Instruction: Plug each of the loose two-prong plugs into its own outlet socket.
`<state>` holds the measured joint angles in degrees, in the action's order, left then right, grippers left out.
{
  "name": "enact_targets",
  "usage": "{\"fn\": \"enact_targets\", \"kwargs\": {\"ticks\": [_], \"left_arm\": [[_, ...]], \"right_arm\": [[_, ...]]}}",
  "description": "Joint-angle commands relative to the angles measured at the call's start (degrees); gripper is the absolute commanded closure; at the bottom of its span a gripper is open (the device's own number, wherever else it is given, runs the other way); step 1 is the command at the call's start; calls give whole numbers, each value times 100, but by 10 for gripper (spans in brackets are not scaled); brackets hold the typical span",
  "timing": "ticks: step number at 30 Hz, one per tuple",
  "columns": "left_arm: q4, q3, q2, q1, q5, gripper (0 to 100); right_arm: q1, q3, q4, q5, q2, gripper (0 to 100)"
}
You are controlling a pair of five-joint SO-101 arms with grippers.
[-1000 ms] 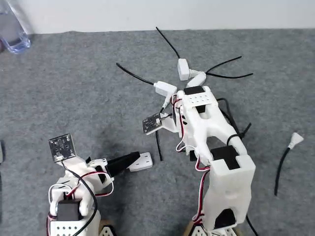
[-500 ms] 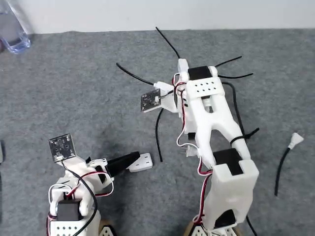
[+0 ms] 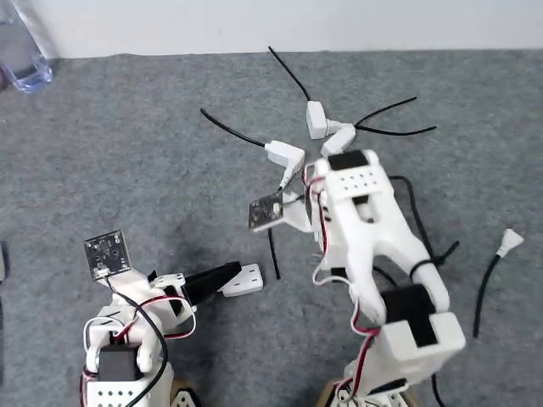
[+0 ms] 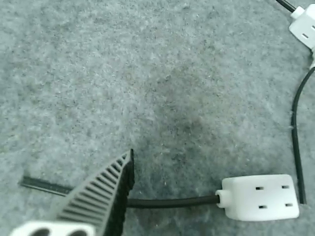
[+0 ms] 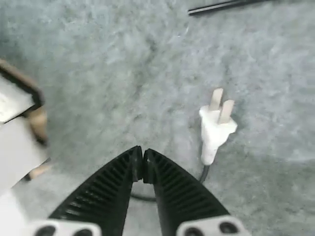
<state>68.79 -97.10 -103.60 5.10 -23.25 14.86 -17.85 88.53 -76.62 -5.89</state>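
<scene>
**Plug (image 5: 216, 123) lies loose beside closed right gripper (image 5: 142, 155)**

Two arms stand side by side on a grey carpet (image 3: 127, 153). Nearest, at the tip of the left gripper (image 3: 227, 272), lies one white outlet socket (image 4: 258, 196). It rests flat with all four slots bare, and its black cord runs off under the gripper. That gripper is wide open.

The right arm (image 3: 373, 229) stretches farther out. Its black jaws are pressed together on nothing, low over the carpet. One two-prong plug lies just beside their tip, not touching. Its prongs point away from the gripper and its cord curls back underneath.

Off to the right, well apart from both arms, a white plug head (image 3: 509, 242) sits on a short black cord (image 3: 484, 288).

Past the right arm lies one white connector (image 3: 284, 154) on a black cord. Beyond it, two more white pieces (image 3: 327, 125) touch each other, with black cords fanning out from them. Whether these three are plugs or sockets cannot be told.

At the far left corner stands one clear plastic object (image 3: 21, 59), against a white wall (image 3: 297, 25).
</scene>
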Motion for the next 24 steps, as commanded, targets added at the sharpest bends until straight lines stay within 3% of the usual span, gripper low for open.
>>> {"fn": "enact_targets", "kwargs": {"ticks": [1,11,24], "left_arm": [[35,66,-26,-9,53,349],[35,66,-26,-9,53,349],[35,66,-26,-9,53,349]], "right_arm": [[22,-818,-1244,35,453,991],[13,-1116,-2325,44,189,991],[-145,-440,-1938,26,154,991]]}}
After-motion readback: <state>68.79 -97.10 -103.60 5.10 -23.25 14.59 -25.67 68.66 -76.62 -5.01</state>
